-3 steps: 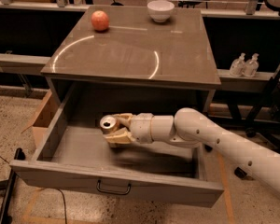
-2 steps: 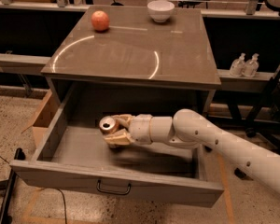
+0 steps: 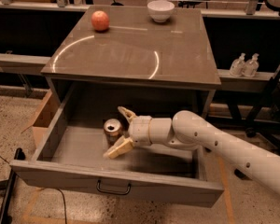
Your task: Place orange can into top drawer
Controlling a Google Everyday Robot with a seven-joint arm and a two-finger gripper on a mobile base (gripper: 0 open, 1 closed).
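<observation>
The orange can [image 3: 113, 127] stands upright on the floor of the open top drawer [image 3: 170, 187], left of middle, its silver top facing up. My gripper [image 3: 115, 132] reaches into the drawer from the right on a white arm. It is open: one pale finger [image 3: 125, 113] stands behind the can and the other [image 3: 117, 149] in front of it, both spread apart from the can's sides. The drawer's dark curved handle [image 3: 113, 189] shows on the front panel.
On the grey cabinet top [image 3: 130, 50] sit a round orange-red fruit [image 3: 100, 20] at the back left and a white bowl [image 3: 160, 10] at the back. A cardboard box [image 3: 41, 121] stands left of the drawer. Two small bottles [image 3: 245, 65] stand on a ledge to the right.
The gripper's fingers have spread apart and let go of the can. The can now stands free on the drawer floor, about where it was.
</observation>
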